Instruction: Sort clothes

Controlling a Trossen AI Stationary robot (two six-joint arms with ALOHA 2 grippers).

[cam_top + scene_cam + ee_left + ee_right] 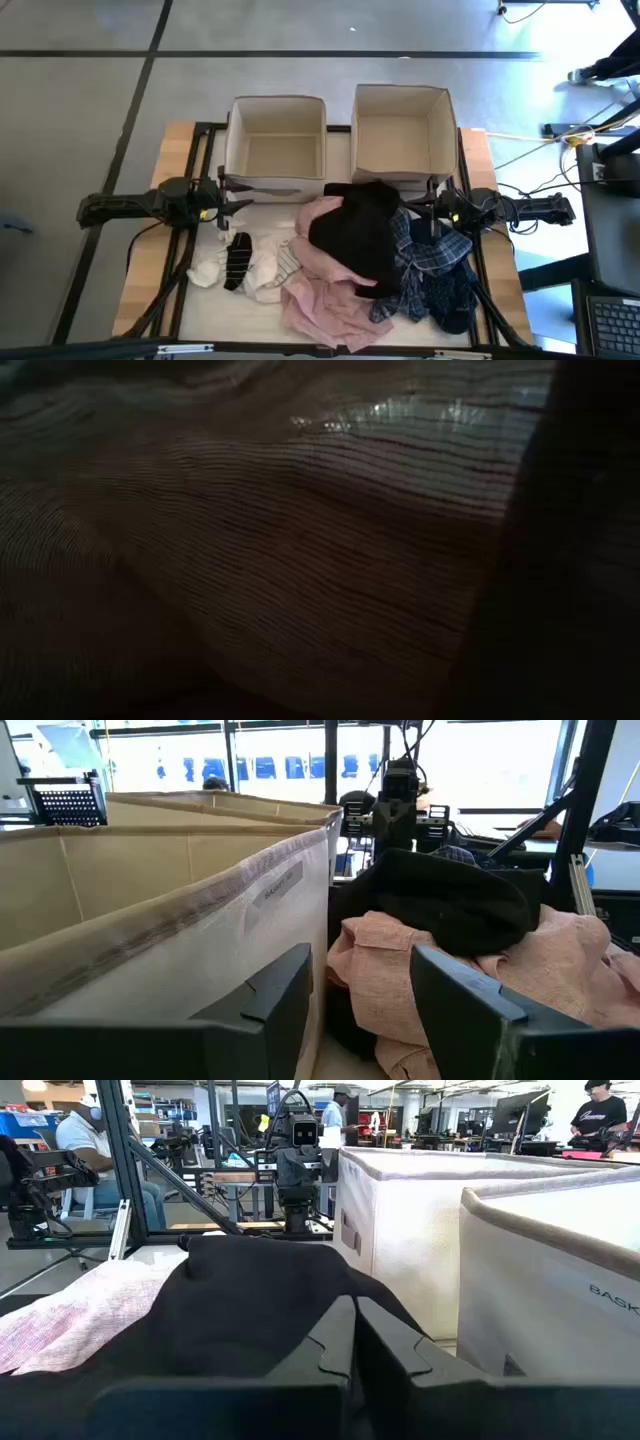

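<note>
The clothes lie in a pile on the table's near middle and right. A black garment (360, 235) lies on top of a pale pink one (320, 290). A blue plaid one (432, 250) and a dark navy one (450, 300) lie to the right. A white sock (205, 270) and a black-striped sock (238, 260) lie to the left. My left gripper (245, 195) (360, 1010) is open and empty, left of the pile, beside the left box. My right gripper (408, 210) (355, 1340) is shut at the black garment's (230, 1300) right edge. My right gripper lies level, coming from the table's right, with its shut fingers (335, 1345) close over the black garment's right edge (290, 1320). I cannot tell whether they touch it.
Two open beige fabric boxes (275, 150) (400, 135) stand side by side at the table's far edge, just behind both grippers. Ribbed fabric (300, 560) fills the low view. People show in the room beyond, one seated (90, 1130).
</note>
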